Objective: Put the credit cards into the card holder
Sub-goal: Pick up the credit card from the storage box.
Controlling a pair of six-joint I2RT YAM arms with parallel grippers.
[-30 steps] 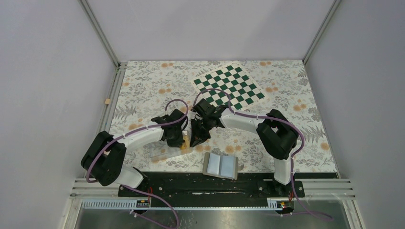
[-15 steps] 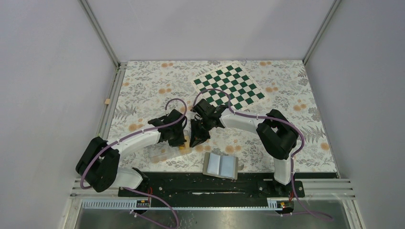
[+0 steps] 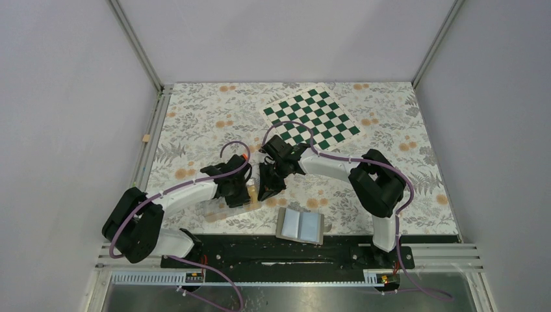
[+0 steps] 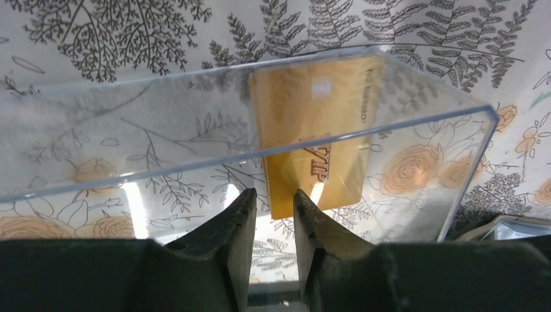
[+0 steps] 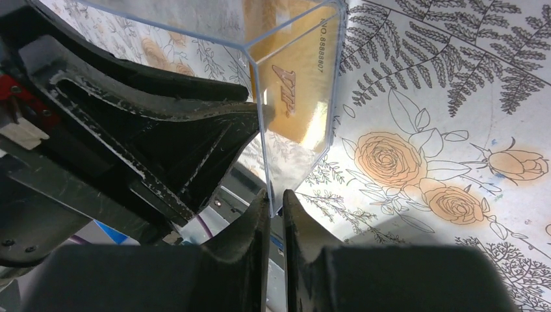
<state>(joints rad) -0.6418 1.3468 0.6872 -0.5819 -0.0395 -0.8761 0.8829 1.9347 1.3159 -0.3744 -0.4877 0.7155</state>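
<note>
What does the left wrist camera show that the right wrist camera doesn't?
Only the left wrist view: the left claw, fingers slightly apart at the near corner of the orange-yellow rectangular credit card, and the clear plastic tray's long wall spanning the frame. Only the right wrist view: the right claw shut on the edge of a tray wall, the left claw just a black bulk beside it. Both: the tray, the VIP-marked card seen through its walls, and the floral tablecloth.

We show the floral-print table (image 3: 403,169): a green-and-white chessboard (image 3: 310,117) lies at its far side, an open grey card holder (image 3: 300,225) at its near edge, and a clear plastic tray (image 3: 216,209) to that holder's left.
</note>
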